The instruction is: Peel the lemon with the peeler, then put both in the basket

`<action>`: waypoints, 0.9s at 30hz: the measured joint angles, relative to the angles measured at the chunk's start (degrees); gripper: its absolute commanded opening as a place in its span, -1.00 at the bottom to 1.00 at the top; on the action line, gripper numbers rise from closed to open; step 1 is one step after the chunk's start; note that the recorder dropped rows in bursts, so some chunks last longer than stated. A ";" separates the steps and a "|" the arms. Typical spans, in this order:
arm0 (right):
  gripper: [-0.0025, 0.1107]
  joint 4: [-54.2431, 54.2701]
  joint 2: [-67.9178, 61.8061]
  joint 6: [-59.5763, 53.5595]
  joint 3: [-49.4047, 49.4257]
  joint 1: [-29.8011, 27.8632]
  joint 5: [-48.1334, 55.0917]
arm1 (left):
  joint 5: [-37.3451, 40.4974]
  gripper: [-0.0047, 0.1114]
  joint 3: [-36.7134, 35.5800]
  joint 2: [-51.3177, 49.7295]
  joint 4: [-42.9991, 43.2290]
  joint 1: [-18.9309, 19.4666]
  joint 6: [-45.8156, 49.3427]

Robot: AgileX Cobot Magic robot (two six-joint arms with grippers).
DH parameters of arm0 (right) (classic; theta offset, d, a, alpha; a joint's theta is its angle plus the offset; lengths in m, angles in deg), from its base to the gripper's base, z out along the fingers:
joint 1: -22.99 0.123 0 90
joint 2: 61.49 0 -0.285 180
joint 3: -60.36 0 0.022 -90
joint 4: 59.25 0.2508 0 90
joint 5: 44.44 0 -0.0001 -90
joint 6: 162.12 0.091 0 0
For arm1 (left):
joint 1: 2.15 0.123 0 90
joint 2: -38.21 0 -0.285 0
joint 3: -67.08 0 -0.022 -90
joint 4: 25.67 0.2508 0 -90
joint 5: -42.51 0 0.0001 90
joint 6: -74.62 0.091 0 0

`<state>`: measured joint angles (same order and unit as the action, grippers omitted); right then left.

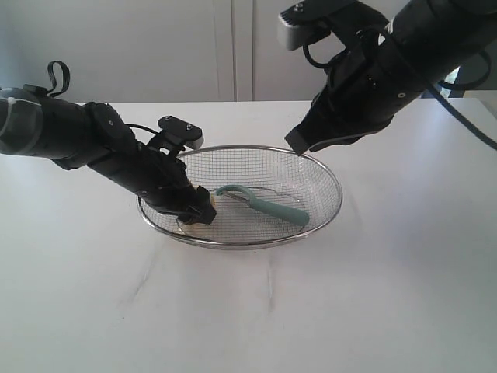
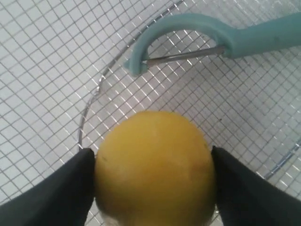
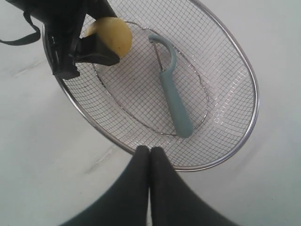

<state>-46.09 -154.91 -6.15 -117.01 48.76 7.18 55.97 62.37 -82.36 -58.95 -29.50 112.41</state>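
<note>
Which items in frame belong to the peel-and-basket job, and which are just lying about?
Job:
- oval silver wire-mesh basket
- small round yellow lemon, inside the basket, clamped by the left gripper
- teal-handled, metal-bladed peeler, lying in the basket
- right gripper, shut on nothing, above the basket's rim

Not job:
- white tabletop
- pale panelled wall

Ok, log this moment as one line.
left tool: shut on lemon, in basket | right tool: shut, empty, hovering by basket rim | peeler: lying in basket

Bright, even light casts soft shadows under the basket (image 1: 241,244), and the close lemon (image 2: 155,169) looks slightly blurred
</note>
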 measured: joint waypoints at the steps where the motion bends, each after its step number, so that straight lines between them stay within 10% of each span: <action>1: -0.96 0.00 0.00 0.00 0.00 0.00 0.00 | -0.11 0.31 0.00 0.30 0.00 0.00 0.00; 7: -0.96 0.00 0.00 0.00 0.00 0.00 0.00 | 3.19 0.20 2.01 4.86 -1.39 0.00 0.00; 16: -0.96 0.00 0.00 0.00 0.00 0.00 0.00 | 15.85 -0.92 4.29 16.37 0.39 0.00 -1.79; 27: -0.96 0.00 0.00 0.00 0.00 0.00 0.00 | 23.35 -0.92 -0.46 35.67 16.12 0.00 -17.82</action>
<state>-46.09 -154.91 -6.15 -117.01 48.76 7.18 79.32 61.90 -46.69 -42.82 -29.50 94.59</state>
